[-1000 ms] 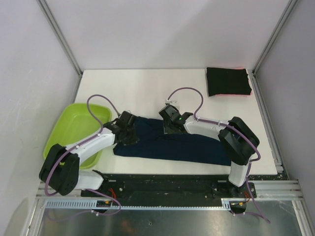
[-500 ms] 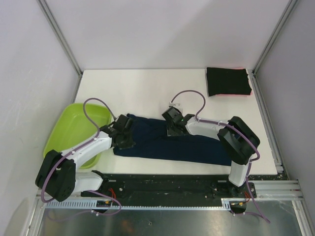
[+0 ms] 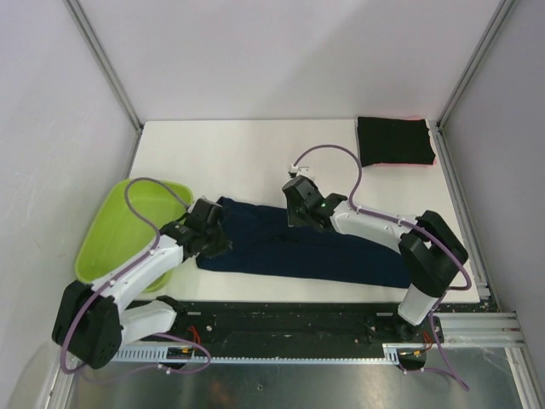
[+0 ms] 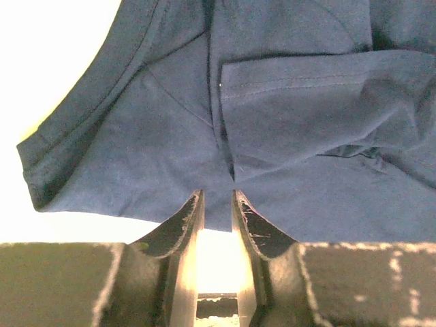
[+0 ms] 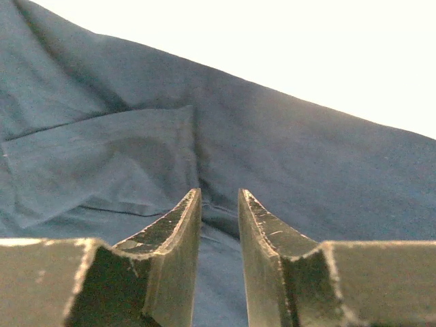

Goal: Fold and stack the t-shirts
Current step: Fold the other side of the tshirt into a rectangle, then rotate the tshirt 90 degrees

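The navy t-shirt lies folded into a long strip across the near half of the table. My left gripper is at its left end, jaws a narrow gap apart with nothing between them; in the left wrist view its tips are at the cloth's near edge. My right gripper hovers over the strip's far edge near the middle, jaws slightly apart and empty above the cloth. The black t-shirt lies folded at the far right corner, with a red-pink edge showing under it.
The lime-green tub sits at the table's left edge, beside my left arm. The white table is bordered by grey walls and metal rails. A black base bar runs along the near edge.
My left gripper has moved slightly, still over the shirt's left end. My right gripper has shifted slightly. The navy shirt lies as before.
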Robot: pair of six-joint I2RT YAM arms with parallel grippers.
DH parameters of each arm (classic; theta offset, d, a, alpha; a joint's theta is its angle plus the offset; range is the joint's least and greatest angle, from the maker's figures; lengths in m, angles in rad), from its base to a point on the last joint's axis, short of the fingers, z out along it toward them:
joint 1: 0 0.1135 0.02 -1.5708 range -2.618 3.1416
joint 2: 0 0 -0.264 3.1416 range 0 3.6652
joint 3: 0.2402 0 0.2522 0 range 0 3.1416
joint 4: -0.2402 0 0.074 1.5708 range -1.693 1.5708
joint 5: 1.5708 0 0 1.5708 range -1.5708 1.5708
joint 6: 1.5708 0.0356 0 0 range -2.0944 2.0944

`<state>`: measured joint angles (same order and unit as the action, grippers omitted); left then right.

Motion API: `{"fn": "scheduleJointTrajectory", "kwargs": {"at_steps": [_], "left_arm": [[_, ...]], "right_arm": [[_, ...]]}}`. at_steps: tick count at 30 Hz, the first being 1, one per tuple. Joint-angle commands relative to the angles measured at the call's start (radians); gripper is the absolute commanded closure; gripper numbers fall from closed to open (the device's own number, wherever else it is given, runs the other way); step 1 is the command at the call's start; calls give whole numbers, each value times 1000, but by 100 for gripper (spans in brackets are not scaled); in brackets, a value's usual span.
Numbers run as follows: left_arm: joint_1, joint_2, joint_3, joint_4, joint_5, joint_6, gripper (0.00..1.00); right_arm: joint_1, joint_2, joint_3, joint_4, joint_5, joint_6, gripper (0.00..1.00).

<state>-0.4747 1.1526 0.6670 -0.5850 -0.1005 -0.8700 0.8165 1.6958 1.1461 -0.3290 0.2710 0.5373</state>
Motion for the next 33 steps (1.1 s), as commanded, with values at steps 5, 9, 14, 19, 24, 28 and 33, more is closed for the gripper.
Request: {"fn": "scheduleJointTrajectory", "kwargs": {"at_steps": [5, 9, 14, 19, 24, 28, 33], "left_arm": [[7, -157, -103, -14, -75, -225, 69], [7, -184, -139, -25, -91, -292, 66], [8, -161, -128, -25, -117, -350, 63], [8, -100, -77, -24, -124, -357, 56], [6, -126, -101, -25, -104, -406, 45], [-15, -157, -149, -27, -93, -467, 36], [-45, -171, -208, -27, -73, -572, 31]], "right_arm": [[77, 97, 118, 65, -71, -152, 74], [91, 156, 141, 59, -118, -167, 78], [97, 213, 143, 36, -147, -161, 79], [100, 270, 141, 41, -185, -148, 78], [103, 287, 141, 39, -200, -135, 77], [101, 249, 143, 25, -191, -135, 75], [82, 158, 142, 5, -208, -122, 68]]}}
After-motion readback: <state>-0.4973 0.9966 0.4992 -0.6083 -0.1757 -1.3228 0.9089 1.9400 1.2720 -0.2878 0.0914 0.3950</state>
